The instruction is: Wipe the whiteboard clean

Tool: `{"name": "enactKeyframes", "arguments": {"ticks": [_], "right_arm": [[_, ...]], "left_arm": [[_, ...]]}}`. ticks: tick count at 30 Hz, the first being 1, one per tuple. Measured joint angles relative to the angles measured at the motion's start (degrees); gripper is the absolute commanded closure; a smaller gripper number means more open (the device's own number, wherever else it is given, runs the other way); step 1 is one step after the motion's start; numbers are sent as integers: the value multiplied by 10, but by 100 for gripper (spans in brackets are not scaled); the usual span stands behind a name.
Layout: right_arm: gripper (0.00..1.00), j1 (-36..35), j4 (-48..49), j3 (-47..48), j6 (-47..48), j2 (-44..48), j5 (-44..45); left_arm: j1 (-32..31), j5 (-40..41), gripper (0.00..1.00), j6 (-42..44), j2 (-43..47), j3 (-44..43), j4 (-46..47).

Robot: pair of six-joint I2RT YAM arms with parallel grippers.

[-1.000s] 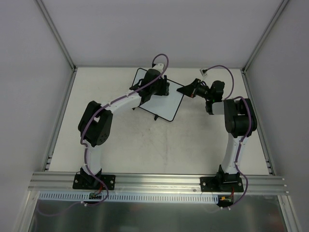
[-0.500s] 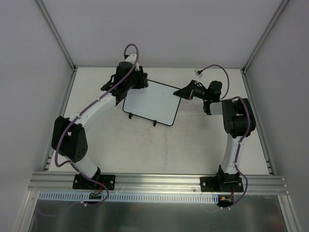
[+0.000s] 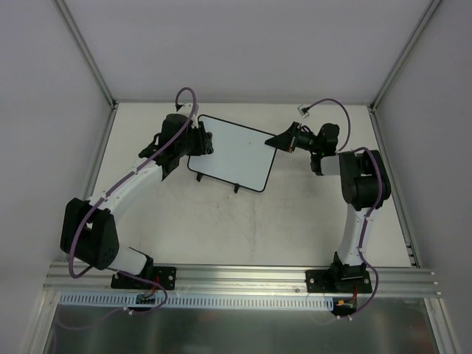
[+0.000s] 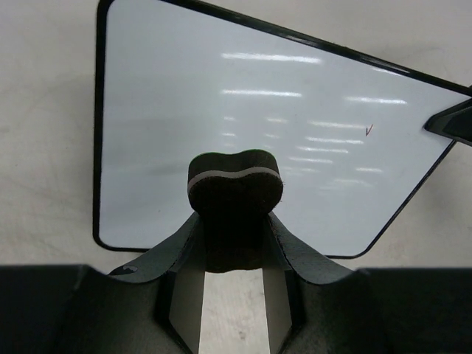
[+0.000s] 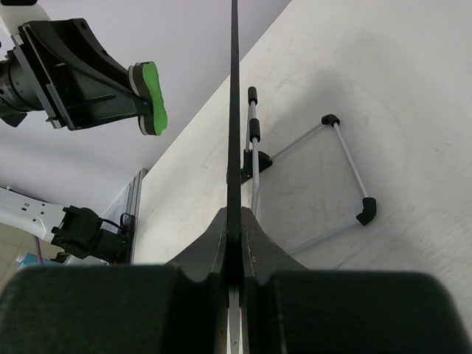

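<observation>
The left arm [image 3: 136,175] and right arm [image 3: 355,225] had white tubular links, bulky black joints and a purple cable [image 3: 185,91] looped along each. The left end effector [image 3: 200,140] and right end effector [image 3: 277,141] were black.

Left arm [image 3: 136,181] reaches from its base at the table's [image 3: 295,221] near edge, elbow bent low and out toward the left edge, forearm slanting to the far middle. Left gripper [image 4: 234,236] is clamped on an eraser [image 4: 234,184]. Right arm [image 3: 359,192] stands up by the right edge, wrist turned leftward; right gripper [image 5: 234,232] pinches the board's [image 3: 236,151] right corner
</observation>
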State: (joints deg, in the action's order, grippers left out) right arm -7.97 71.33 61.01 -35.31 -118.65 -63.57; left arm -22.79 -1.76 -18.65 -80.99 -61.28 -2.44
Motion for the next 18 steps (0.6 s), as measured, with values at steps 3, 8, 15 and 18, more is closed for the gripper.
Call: {"name": "enactKeyframes", "arguments": {"ticks": [3, 8, 15, 18], "right_arm": [[100, 0, 0, -2, 0, 0, 4], [100, 0, 0, -9, 0, 0, 8], [100, 0, 0, -9, 0, 0, 12], [100, 2, -6, -9, 0, 0, 19]], "left_arm": [[-17, 3, 100, 0, -45, -30, 13], [-58, 3, 100, 0, -144, -113, 24], [-92, 9, 100, -1, -235, -184, 40], [-99, 11, 100, -2, -263, -206, 47]]}}
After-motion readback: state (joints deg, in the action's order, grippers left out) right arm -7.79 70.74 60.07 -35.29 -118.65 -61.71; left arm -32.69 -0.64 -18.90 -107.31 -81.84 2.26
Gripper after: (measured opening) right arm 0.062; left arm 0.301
